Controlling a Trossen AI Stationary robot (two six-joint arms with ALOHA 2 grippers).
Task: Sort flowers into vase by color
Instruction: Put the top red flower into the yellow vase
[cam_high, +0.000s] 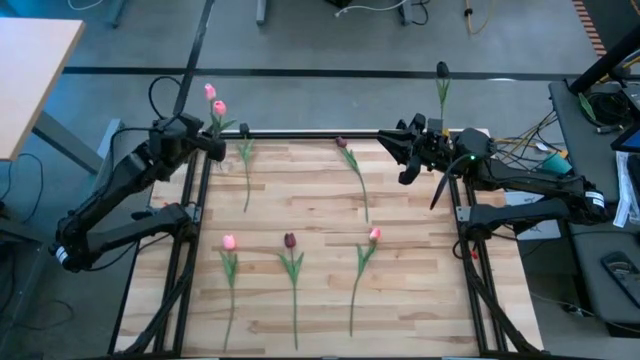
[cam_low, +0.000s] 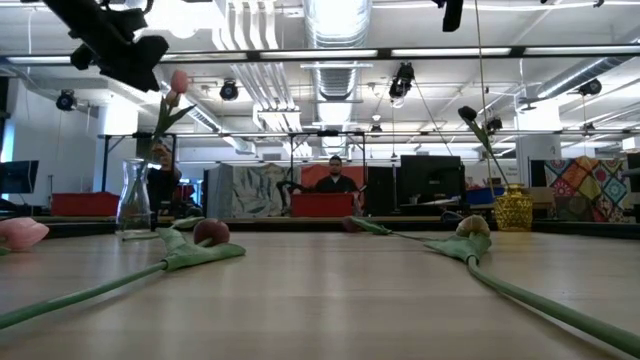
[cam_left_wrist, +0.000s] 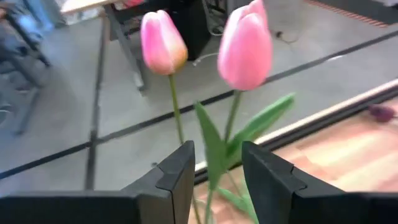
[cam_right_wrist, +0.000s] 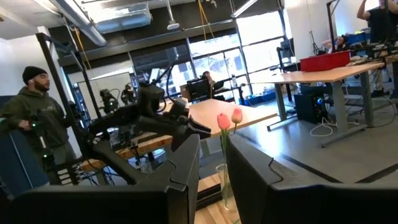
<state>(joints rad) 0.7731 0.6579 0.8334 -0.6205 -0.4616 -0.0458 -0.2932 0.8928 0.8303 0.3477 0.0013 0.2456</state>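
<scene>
Your left pincer (cam_high: 212, 143) sits at the far left corner of the desk (cam_high: 400, 300), and in its wrist view the two fingers (cam_left_wrist: 180, 174) stand apart with a green stem and leaf rising in the gap between them. Whether the pads touch that stem you cannot tell from here. Just past the fingers two pink tulips (cam_left_wrist: 245, 46) stand upright, their heads side by side. From above, those same pink heads (cam_high: 214, 100) show just beyond the desk's far edge, right beside the pincer. In the low view they rise from a clear glass vase (cam_low: 133, 200) at the far left, with the left arm dark overhead.

Your right pincer (cam_high: 398, 147) hangs at the far right corner, pointing across toward the left arm. Its fingers (cam_right_wrist: 180, 174) are parted with only a narrow gap, and nothing is held between them. Behind it, one dark tulip (cam_high: 442, 75) stands upright past the far edge; the low view shows it in a yellow vase (cam_low: 513, 208).

Out on the desk lie five more flowers. A dark tulip (cam_high: 342, 143) lies near the far middle, and a stem (cam_high: 246, 170) lies near the left arm. Along the near half you see a pink tulip (cam_high: 229, 242), a dark one (cam_high: 290, 240) and another pink one (cam_high: 375, 235), well apart.

A person in a dark hooded top (cam_right_wrist: 34, 118) stands in the room beyond.
</scene>
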